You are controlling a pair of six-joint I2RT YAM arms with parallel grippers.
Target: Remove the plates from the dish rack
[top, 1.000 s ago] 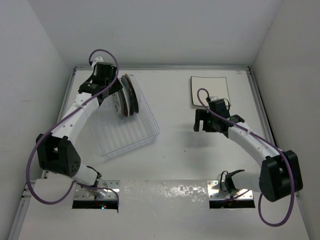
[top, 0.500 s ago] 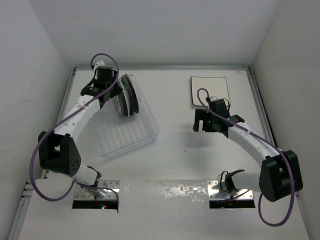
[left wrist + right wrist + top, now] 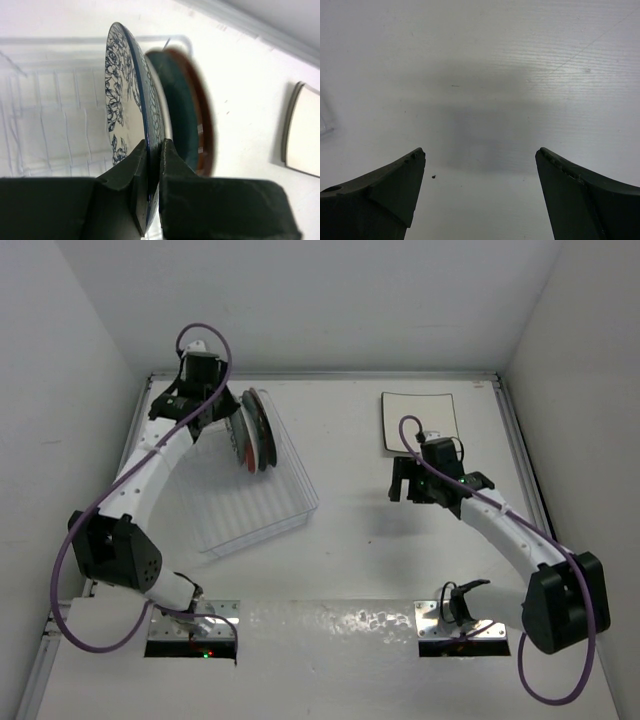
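The clear dish rack [image 3: 262, 515] sits left of centre. At its far end plates stand on edge: a round white plate with blue flowers [image 3: 240, 437] and red plates with teal [image 3: 264, 430] behind it. My left gripper [image 3: 224, 426] is shut on the rim of the white plate [image 3: 125, 105]; the red plates [image 3: 192, 120] stand just right of it in the left wrist view. The square cream plate [image 3: 419, 421] lies flat on the table at the far right. My right gripper [image 3: 404, 483] is open and empty over bare table [image 3: 485, 100].
White walls close the table on the left, back and right. The rack's low wall [image 3: 65, 42] runs behind the held plate. The cream plate's edge [image 3: 302, 132] shows at the right of the left wrist view.
My left arm has risen a little, tilting the white plate away from the red ones. My right gripper has shifted very slightly.
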